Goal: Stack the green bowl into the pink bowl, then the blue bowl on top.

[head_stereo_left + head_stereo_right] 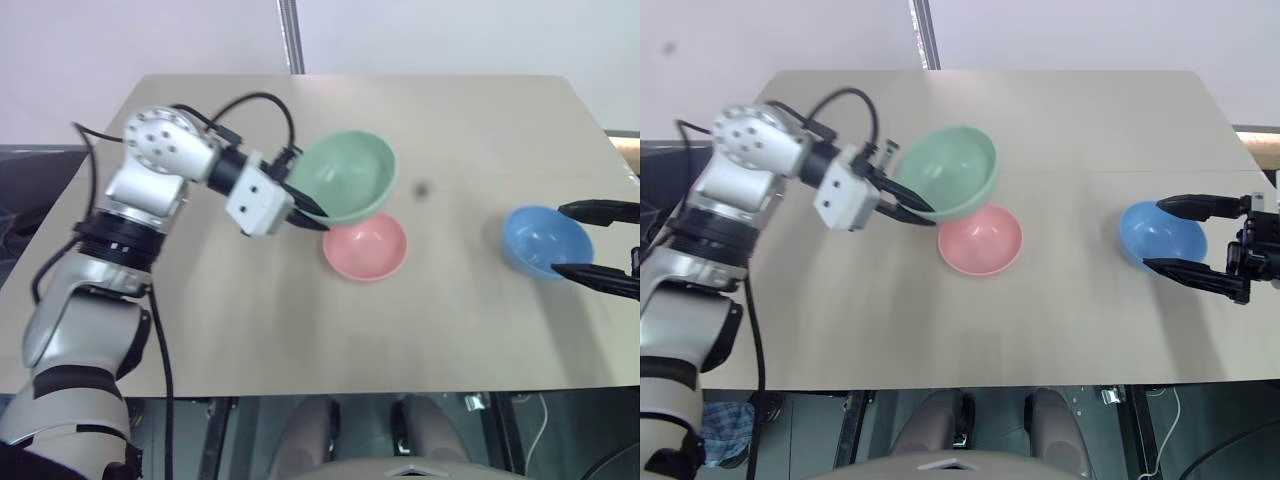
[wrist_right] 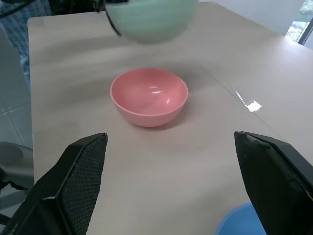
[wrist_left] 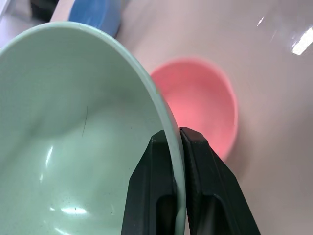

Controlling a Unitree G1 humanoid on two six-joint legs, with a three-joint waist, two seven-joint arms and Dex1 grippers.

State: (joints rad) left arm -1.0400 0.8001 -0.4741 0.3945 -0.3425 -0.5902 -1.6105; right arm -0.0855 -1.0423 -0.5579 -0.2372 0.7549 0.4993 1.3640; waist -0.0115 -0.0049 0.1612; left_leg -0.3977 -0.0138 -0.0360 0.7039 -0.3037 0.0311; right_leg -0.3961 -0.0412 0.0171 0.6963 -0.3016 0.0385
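One green bowl (image 1: 345,176) rim-pinched in left gripper (image 1: 308,212) above pink bowl (image 1: 366,247) (right gripper (image 1: 598,245) wide open beside blue bowl (image 1: 545,240))

Surface: a plain beige table (image 1: 300,330), matte with a faint sheen.
Landmark: the pink bowl (image 1: 365,247), upright on the tabletop near its middle.
Blue bowl (image 1: 545,240): also on the table, well apart from the pink bowl, on the robot's right of it, near the table edge.
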